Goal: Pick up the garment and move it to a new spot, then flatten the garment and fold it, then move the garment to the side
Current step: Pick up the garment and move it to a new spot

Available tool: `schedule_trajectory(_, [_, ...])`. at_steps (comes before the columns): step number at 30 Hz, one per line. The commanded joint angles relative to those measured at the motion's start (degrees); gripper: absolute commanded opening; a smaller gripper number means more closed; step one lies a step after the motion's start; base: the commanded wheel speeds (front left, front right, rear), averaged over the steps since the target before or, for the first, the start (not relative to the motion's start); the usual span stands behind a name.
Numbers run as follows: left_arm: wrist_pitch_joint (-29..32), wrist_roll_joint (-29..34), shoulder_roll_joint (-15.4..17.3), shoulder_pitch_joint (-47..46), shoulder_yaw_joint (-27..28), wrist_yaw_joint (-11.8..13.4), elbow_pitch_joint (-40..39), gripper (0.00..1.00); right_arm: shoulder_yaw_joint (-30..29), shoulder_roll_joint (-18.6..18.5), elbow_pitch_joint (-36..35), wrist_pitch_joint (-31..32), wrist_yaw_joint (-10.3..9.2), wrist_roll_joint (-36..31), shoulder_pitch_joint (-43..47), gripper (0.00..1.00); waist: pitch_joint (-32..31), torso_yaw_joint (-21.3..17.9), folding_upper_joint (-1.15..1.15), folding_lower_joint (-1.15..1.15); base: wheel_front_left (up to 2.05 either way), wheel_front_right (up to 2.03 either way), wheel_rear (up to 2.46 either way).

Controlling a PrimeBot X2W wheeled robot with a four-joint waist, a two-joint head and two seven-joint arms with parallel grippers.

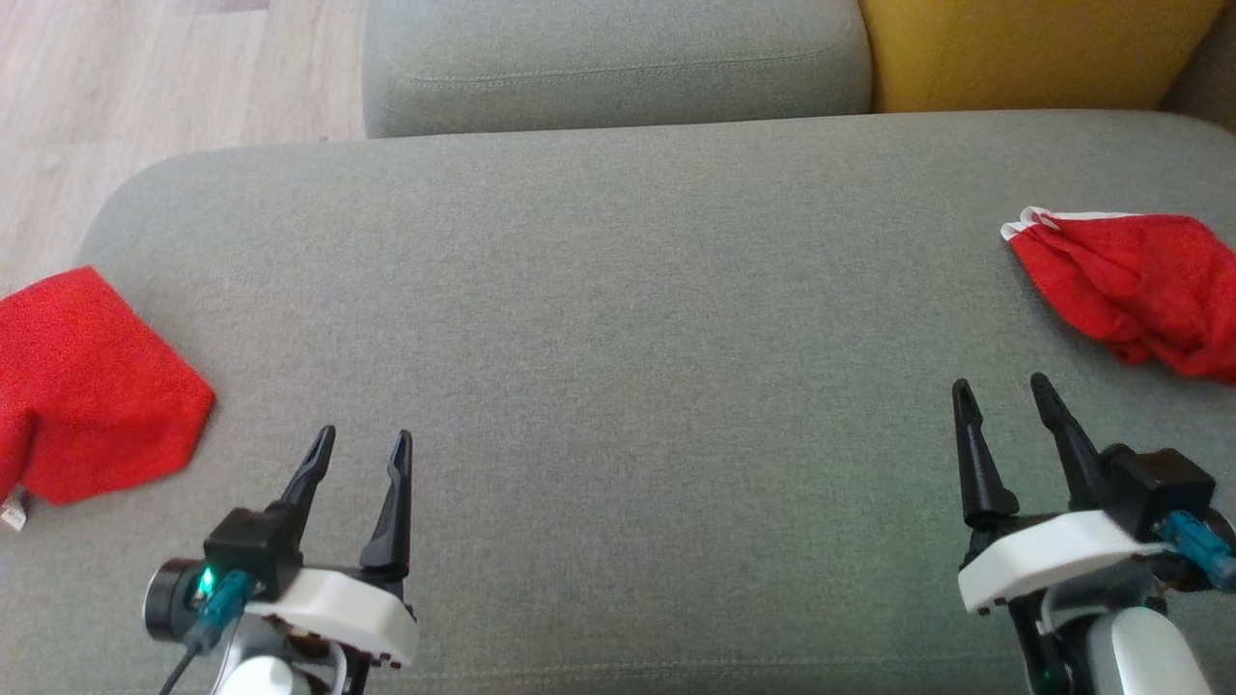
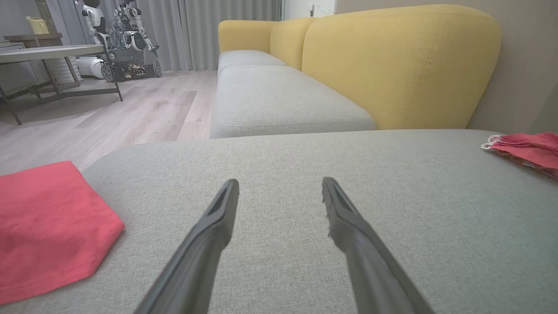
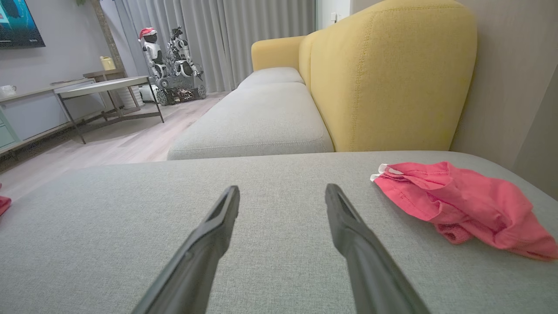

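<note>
In the head view you had both grippers low over the grey cushion (image 1: 618, 319), each empty. Your left gripper (image 1: 366, 434) stood with its fingers spread wide, and the folded red garment (image 1: 92, 386) lay flat near it at the cushion's left edge. Your right gripper (image 1: 999, 383) was spread just as wide, with the crumpled red garment (image 1: 1139, 285) near it, up and to the right. In the left wrist view you looked between parted fingers at bare cushion, the folded piece off to their left. In the right wrist view the crumpled heap lay right of the fingers, not touching them, with the yellow backrest (image 3: 392, 78) beyond.
</note>
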Motion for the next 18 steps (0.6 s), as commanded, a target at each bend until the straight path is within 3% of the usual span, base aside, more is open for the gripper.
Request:
schedule_trajectory(1, [-0.06, 0.08, 1.28, -1.92, 2.04, 0.29, -2.07, 1.0, 1.4, -0.17, -2.16, 0.1, 0.37, 0.46, -1.11, 1.0, 0.09, -0.1, 0.0, 0.0, 0.0, 0.0, 0.0])
schedule_trajectory(11, [-0.13, -0.33, 1.47, -2.71, 2.04, 0.61, -2.14, 1.0, 0.9, -0.17, -2.32, 0.3, 0.37, 0.68, -1.13, 1.0, 0.52, 0.4, 0.0, 0.0, 0.0, 0.0, 0.0])
schedule_trajectory(18, [-0.31, -0.96, 2.01, -4.15, 3.16, 0.84, -2.68, 1.0, 0.57, -0.17, -3.5, -0.14, 0.37, 1.3, -1.0, 1.0, 1.22, 3.99, 0.0, 0.0, 0.0, 0.0, 0.0])
